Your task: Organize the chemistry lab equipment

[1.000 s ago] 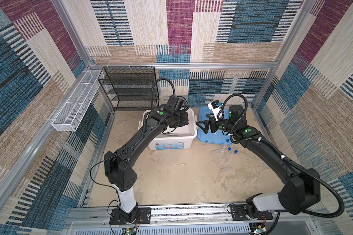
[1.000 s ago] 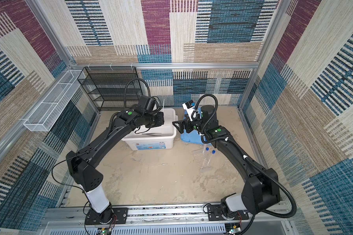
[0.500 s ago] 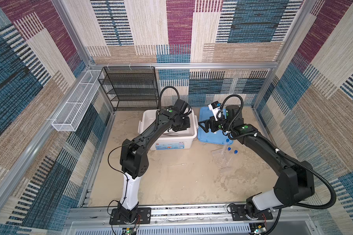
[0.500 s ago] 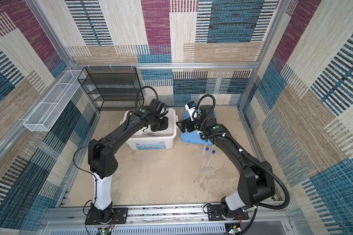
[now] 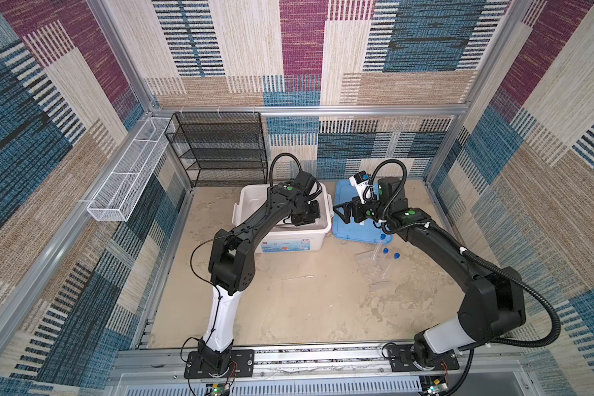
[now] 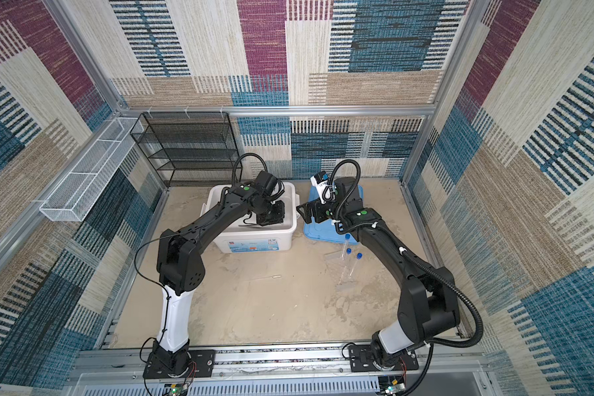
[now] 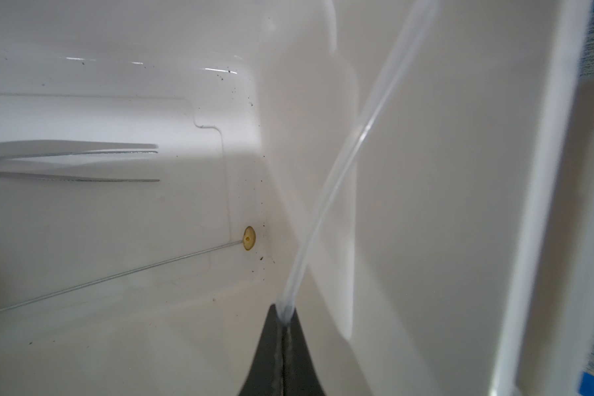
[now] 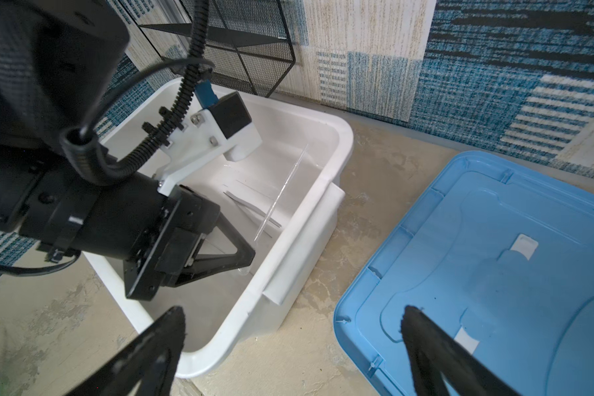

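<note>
Holding the clear dropper (image 7: 326, 192) pinched at one end between the closed fingertips of my left gripper (image 7: 283, 313), I am down inside the white tub (image 8: 344, 137), close to the side wall that faces the blue lid (image 8: 494, 274). What matters for the let-go is the dropper's long axis. It runs away from my fingertips and climbs at a slant along that wall, not flat with the tub's bottom. Its far end is up near the rim, though I cannot tell whether it touches the wall. On the bottom, away from that wall, the metal tweezers (image 7: 117, 179) and the spoon-tipped rod (image 7: 117, 277) lie flat and apart from each other. The rod's tip is at the foot of the wall. I judge the dropper would tip down toward them once freed, so lowering my end first looks wise. My right gripper (image 8: 292, 310) hangs empty with its jaws wide apart over the gap between tub and lid. It is the nearer tool to the three blue-capped tubes (image 5: 385, 251) lying on the clear rack (image 5: 371, 271) out on the floor, beside the lid's front edge.
</note>
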You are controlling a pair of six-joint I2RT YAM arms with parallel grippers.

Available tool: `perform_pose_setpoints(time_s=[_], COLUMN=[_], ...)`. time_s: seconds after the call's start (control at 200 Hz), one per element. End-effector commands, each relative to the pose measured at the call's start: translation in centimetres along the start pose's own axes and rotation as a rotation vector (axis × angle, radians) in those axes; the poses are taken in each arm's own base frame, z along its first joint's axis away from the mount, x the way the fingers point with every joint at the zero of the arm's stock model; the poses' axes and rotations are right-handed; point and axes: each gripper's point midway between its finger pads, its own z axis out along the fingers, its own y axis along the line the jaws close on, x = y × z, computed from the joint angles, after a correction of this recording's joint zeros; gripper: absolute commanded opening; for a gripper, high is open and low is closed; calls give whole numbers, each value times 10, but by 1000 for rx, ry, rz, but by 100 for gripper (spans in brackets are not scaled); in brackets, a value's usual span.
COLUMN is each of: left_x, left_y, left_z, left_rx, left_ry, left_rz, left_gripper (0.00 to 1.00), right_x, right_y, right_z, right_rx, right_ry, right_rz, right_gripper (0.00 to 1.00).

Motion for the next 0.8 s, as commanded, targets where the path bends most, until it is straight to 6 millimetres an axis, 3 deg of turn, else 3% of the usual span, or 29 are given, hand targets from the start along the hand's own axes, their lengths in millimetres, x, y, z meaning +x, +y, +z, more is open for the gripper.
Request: perform_pose_setpoints(time_s=[0.0,0.225,0.486,0.796], left_x=[-1,6,9,17], left_y=[-5,-11,-14,-10], left_z=[5,9,-11,7], left_rx=[45,89,112,110], left_ry=[21,66,27,81], left_rz=[-42,-76,-80,-112], left_gripper=[1,1,1,3], right_x=[-2,-2,-3,-1], right_y=[1,2,2,2], right_z=[1,-2,-2,-3], right_rx=[-4,-6,-7,-7], right_ry=[-13,-19,-27,-27], right_rz=[-12,-21,-23,-27], right_gripper=[99,99,99,99])
